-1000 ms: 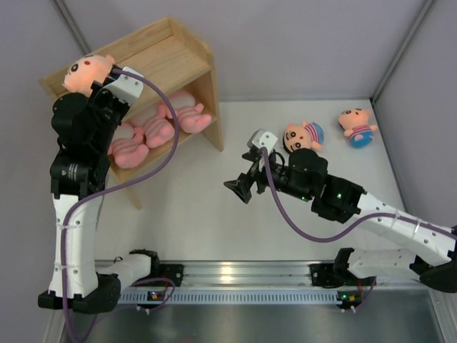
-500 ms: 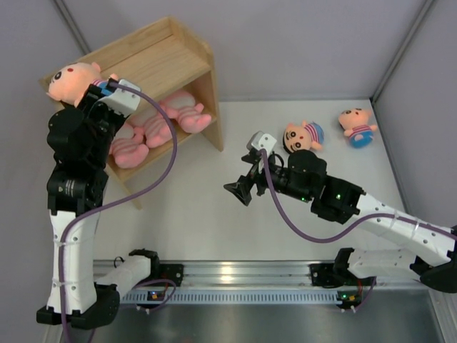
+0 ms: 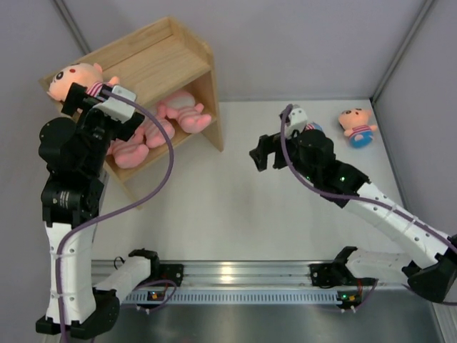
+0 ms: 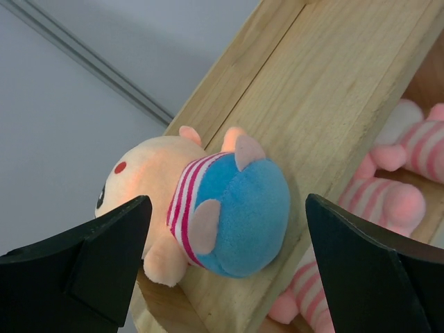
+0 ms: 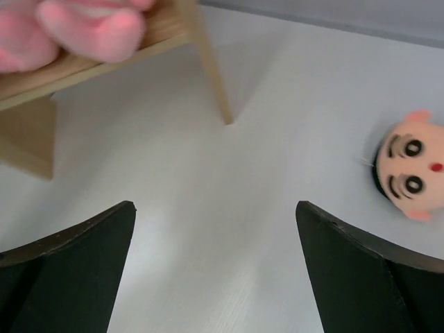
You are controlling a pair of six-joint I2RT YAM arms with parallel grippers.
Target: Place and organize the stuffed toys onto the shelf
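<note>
A peach-headed plush doll in a pink-striped shirt and blue bottoms (image 4: 208, 208) is seen lying on the top board of the light wooden two-tier shelf (image 4: 333, 90), at its left end, with the blue bottoms turned toward the left pincer (image 4: 227, 201). The doll is framed by the two black fingers (image 4: 83, 263), which are spread wide; one finger is plainly kept clear of it, contact at the other cannot be told, and nothing is gripped. Three pink striped plush animals (image 3: 153, 128) are laid in a row on the lower tier. The right pincer (image 3: 260, 153) is held wide open over the white counter (image 3: 214, 207), empty and well apart from the shelf. A second doll (image 5: 409, 173) is seen near it, and a third doll (image 3: 355, 127) is laid farther right
</note>
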